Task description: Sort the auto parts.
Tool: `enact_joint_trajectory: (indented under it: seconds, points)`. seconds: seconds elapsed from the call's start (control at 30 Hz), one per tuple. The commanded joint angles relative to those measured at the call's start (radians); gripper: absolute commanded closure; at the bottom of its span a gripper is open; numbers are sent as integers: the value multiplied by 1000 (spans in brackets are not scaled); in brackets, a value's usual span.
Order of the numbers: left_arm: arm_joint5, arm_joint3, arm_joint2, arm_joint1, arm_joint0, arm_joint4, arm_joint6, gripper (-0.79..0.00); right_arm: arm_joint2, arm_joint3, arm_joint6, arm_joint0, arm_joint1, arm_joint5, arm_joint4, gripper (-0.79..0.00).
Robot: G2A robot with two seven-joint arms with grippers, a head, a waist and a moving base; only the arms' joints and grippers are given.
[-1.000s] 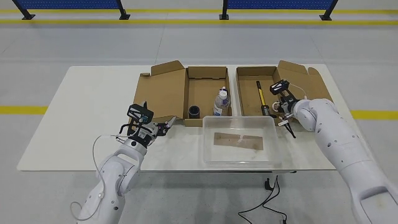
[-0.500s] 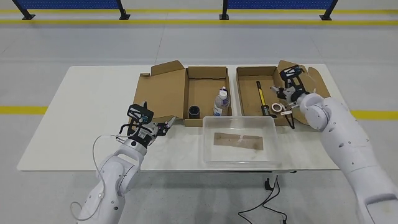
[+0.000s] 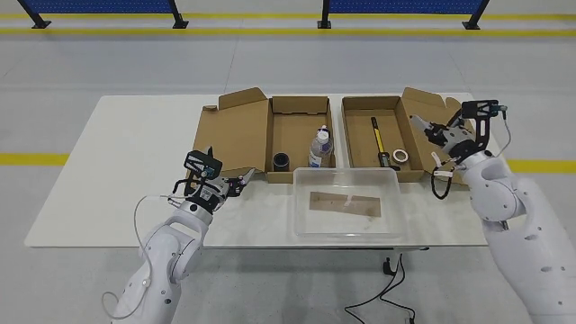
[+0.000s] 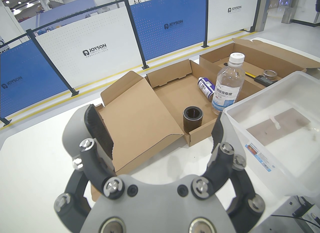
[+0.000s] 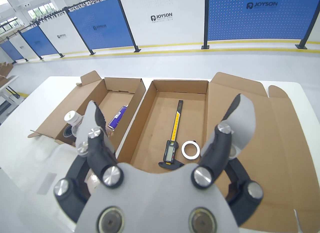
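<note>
Caliper lies in the right box, with a metal ring just beside its head at three o'clock. A bottle and a black cylinder stand in the left box. The right gripper, wide and empty, hangs over the right box's flap. The left gripper, also wide, hovers above the counter at nine o'clock of the clear bin.

Caliper and silver ring lie flat in right box; black sleeve, bottle stand in centre box
</note>
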Motion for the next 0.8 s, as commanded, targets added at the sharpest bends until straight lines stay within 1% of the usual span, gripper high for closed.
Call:
enact_joint_trajectory:
  seconds: [0.0,0.07,0.27,0.5,0.77]
  points:
    - [0,0,0,0,0,0,0,-785,37,-65,-11,-68,3,31,5,-785]
    - [0,0,0,0,0,0,0,-785,70,-132,-21,-134,5,67,-13,-785]
    - [0,0,0,0,0,0,0,-785,69,-138,-27,-143,5,68,-18,-785]
    - [0,0,0,0,0,0,0,-785,52,-237,-82,-254,-8,157,-49,-785]
    - [0,0,0,0,0,0,0,-784,52,-237,-82,-254,-8,157,-49,-784]
